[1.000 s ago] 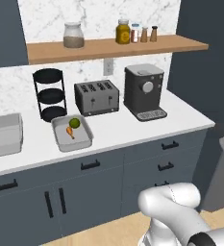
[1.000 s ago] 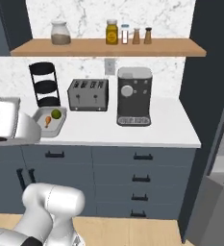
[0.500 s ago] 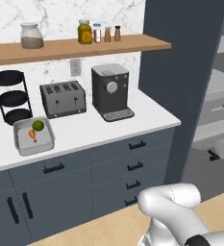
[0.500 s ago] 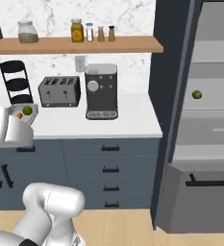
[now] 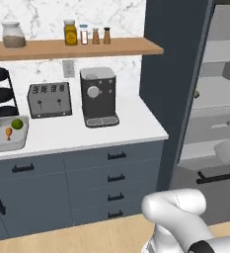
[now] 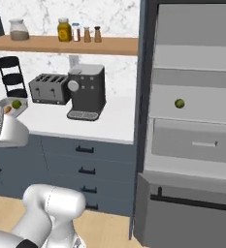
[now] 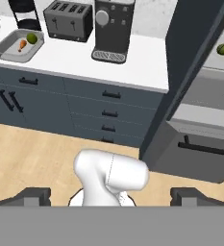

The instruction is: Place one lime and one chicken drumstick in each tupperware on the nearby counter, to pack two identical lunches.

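The gripper (image 7: 110,194) is carried wide open and empty as the view has swung right from the filled tupperware (image 5: 7,134) toward the fridge's lime (image 6: 179,103), likely wanted next.

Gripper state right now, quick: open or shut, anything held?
Gripper: open, jaws spread wide, nothing between them.

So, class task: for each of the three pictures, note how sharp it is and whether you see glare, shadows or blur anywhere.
Left base view: flat, even light, no glare; the shallow light-grey tupperware looks soft-edged. Right base view: equally even, with the small green lime on the grey fridge shelf slightly fuzzy. Hand view: the white countertop is evenly lit, only a faint shadow beneath the black coffee machine; no motion blur.
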